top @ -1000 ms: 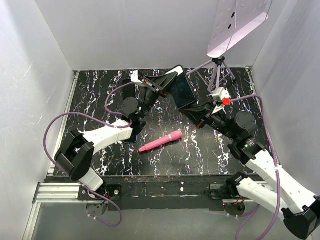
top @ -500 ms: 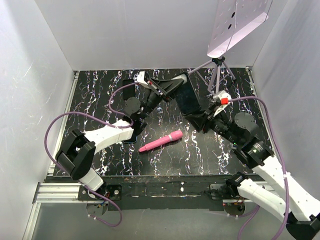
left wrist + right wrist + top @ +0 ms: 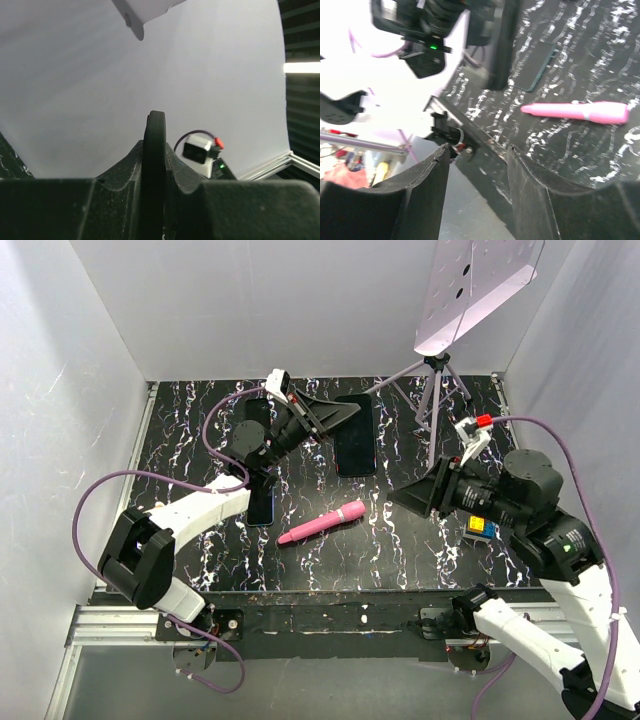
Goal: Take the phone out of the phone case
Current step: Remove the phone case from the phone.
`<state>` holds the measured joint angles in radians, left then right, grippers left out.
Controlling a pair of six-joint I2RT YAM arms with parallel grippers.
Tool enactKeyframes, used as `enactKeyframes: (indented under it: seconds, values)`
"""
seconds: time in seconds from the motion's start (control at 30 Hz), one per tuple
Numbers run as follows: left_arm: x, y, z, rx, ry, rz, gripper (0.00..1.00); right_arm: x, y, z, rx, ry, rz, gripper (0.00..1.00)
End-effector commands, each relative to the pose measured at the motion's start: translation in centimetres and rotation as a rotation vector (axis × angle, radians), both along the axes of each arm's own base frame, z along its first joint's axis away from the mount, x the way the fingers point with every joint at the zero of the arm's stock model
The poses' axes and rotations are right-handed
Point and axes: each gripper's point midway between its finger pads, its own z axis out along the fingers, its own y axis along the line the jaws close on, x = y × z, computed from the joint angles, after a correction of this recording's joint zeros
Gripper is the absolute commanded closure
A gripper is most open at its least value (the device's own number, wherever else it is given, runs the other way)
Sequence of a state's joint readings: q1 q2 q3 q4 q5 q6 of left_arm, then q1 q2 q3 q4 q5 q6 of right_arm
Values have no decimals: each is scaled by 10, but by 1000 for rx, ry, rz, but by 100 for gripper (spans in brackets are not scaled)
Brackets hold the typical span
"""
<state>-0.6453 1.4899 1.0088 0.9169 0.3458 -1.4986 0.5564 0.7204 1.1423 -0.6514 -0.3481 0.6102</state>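
Observation:
My left gripper [image 3: 338,413] is shut on the black phone case [image 3: 355,435] and holds it by its upper edge above the back middle of the table. In the left wrist view the case [image 3: 155,165] stands edge-on between the fingers [image 3: 156,145]. I cannot tell whether a phone sits in it. In the right wrist view the case [image 3: 501,42] hangs upright. My right gripper [image 3: 402,499] is open and empty, to the right of the case and apart from it; its jaws [image 3: 477,150] are about half open. A dark flat phone [image 3: 262,505] lies on the table under the left arm, and also shows in the right wrist view [image 3: 535,65].
A pink pen-like stick [image 3: 321,522] lies at mid-table, also seen from the right wrist [image 3: 577,111]. A tripod [image 3: 432,390] with a white panel stands back right. A small yellow and blue object [image 3: 480,528] sits by the right arm. White walls enclose the table.
My right gripper has let go of the case and pulled back to the right and toward the near edge. The case now hangs from my left gripper alone, swung more upright.

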Motion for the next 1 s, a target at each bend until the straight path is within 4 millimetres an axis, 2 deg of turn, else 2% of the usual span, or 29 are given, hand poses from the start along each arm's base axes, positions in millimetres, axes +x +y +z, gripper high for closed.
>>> enactKeyframes:
  seconds: [0.0,0.23,0.4,0.57,0.67,0.77,0.97]
  values:
    - [-25,7,40,-11,-135,-22,100,-16,16,35,131,72,111,46]
    - [-29,3,33,-11,-119,-78,100,4,26,36,166,68,122,53]
    - [-34,3,26,-28,-98,-109,100,20,29,31,208,98,99,61]
    - [-37,4,26,-15,-109,-111,100,25,35,33,246,117,125,71]
    - [-36,4,23,-5,-105,-103,100,23,33,33,252,107,114,71]
    - [-36,3,23,3,-109,-101,100,21,32,32,254,110,112,66]
    - [-39,2,25,5,-116,-108,100,24,35,31,281,120,123,70]
